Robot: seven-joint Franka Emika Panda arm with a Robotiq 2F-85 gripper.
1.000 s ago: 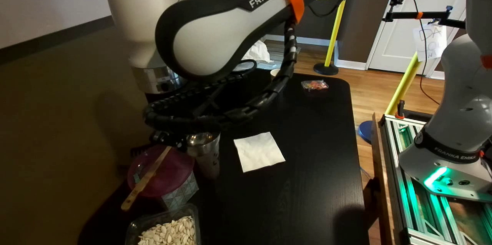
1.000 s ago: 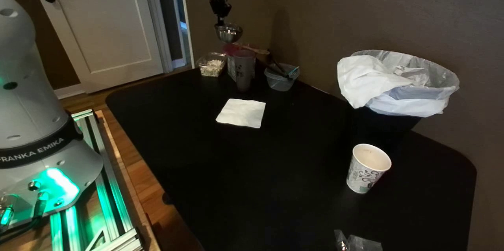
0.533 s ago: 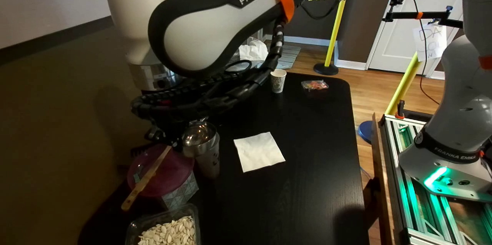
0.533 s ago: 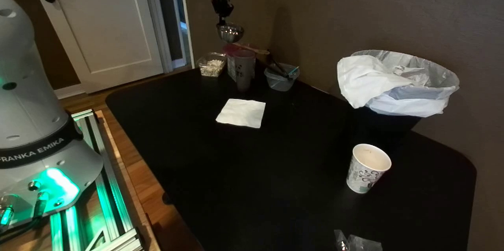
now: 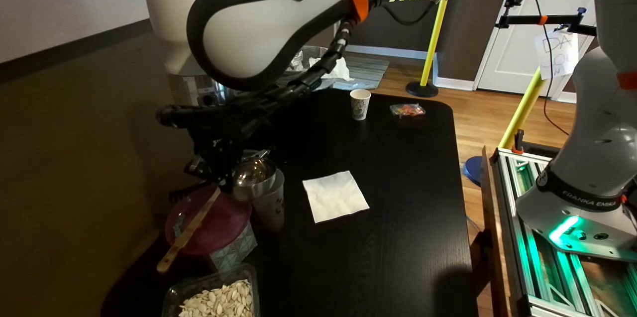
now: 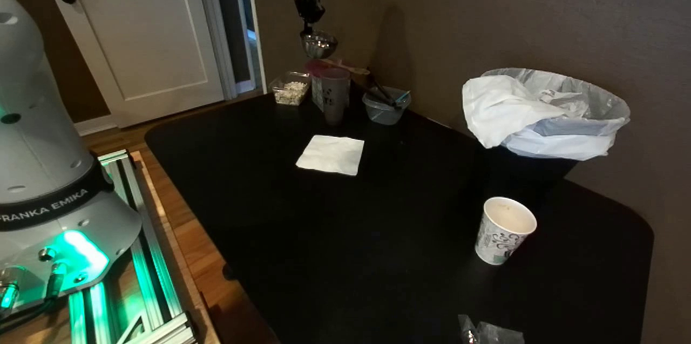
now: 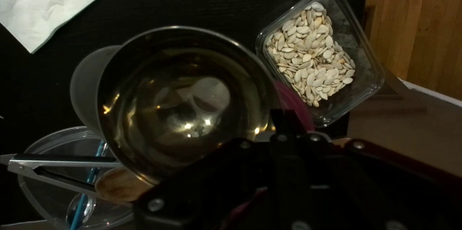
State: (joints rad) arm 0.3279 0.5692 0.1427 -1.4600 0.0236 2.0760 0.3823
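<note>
1. Over the last second we see the arm (image 5: 249,33) swing a little toward the wall (image 6: 442,14), and the bowl (image 6: 320,48) has gone with it, at about the same height.
2. That shift has brought the cup (image 5: 360,105) out from behind the arm's cable (image 5: 311,78). The cup itself, the napkin (image 5: 336,196) and the seeds (image 7: 310,53) lie where they did.
3. For the work in hand, we judge this to be a carry in progress: the grip has held through the move, and the bowl is not set down.
4. Our claw (image 6: 307,30) is clamped on the bowl's rim at one side only, so the bowl hangs out sideways from the grip.
5. The bowl is in the air over the table (image 6: 378,198), at the end where the tumbler (image 6: 336,96) stands. In the wrist view it covers part of the tumbler and of the pink dish (image 5: 226,222), with the seeds just beside its outline.
6. Its mouth points up and its base down toward those things.
7. Being round, it has no long axis across; we take its centre line as close to upright in both exterior views.
8. Reflections fill the inside, so we cannot be sure whether anything lies in it.
</note>
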